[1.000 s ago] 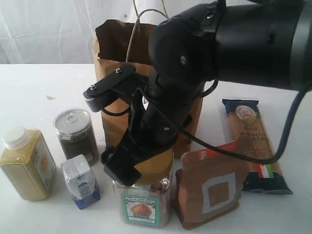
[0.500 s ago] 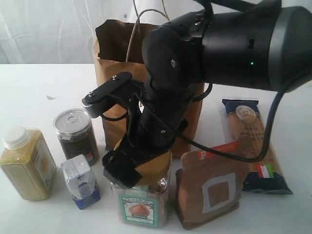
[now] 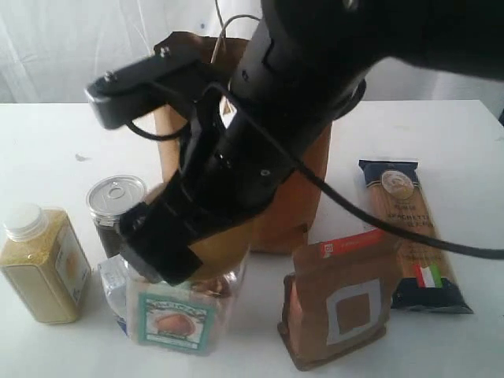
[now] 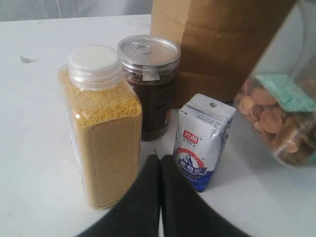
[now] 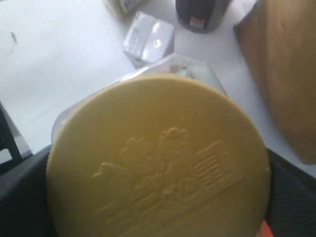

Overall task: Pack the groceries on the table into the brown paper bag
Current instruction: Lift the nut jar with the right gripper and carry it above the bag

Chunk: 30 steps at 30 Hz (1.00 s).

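My right gripper (image 3: 189, 246) is shut on the tan lid (image 5: 158, 163) of the nut jar (image 3: 175, 313), which hangs tilted in front of the brown paper bag (image 3: 295, 197) and looks lifted off the table (image 3: 47, 142). The jar half hides the blue-white carton (image 4: 203, 143). Left of it stand the yellow-grain bottle (image 3: 43, 264) and the dark pull-tab can (image 3: 118, 203). The brown pouch (image 3: 346, 303) stands at the front right, with the spaghetti packet (image 3: 409, 228) lying flat behind it. My left gripper (image 4: 159, 159) is shut and empty, low in front of the bottle and carton.
The bag's cord handles (image 3: 228, 31) rise at the back, behind the large black right arm (image 3: 315, 87), which covers much of the bag. A small dark speck (image 3: 81, 157) marks the tabletop at the left. A white curtain hangs behind the table.
The right arm has risen and swung left with the nut jar, which now tilts and covers the carton. The other groceries have not moved.
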Motion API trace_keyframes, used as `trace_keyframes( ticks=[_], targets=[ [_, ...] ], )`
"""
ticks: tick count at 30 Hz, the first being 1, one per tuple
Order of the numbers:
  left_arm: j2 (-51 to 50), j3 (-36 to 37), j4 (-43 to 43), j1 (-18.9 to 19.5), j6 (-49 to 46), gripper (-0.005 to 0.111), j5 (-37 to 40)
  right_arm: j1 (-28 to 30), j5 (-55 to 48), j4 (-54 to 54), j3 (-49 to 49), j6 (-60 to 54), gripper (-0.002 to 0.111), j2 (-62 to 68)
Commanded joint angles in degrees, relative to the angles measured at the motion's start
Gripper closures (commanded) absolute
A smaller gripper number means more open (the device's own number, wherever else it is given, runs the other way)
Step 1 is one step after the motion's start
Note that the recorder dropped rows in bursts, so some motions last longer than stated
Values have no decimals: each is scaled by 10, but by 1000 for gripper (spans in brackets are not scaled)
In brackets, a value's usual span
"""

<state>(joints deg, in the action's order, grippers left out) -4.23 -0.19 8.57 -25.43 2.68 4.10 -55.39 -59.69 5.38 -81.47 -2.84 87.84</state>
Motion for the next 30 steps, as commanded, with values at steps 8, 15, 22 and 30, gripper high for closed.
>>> trace_keyframes(
  ticks=[8, 15, 22, 30],
  targets=[
    [3, 2, 3, 2, -1, 107, 2, -24, -5, 0, -187, 1, 108, -17],
    [3, 2, 3, 2, -1, 107, 2, -24, -2, -91, -274, 8, 108, -15],
    [3, 2, 3, 2, -1, 107, 2, -24, 7, -201, -358, 68, 108, 8],
    [3, 2, 3, 2, -1, 107, 2, -17, -14, -320, -408, 94, 108, 50]
  ],
)
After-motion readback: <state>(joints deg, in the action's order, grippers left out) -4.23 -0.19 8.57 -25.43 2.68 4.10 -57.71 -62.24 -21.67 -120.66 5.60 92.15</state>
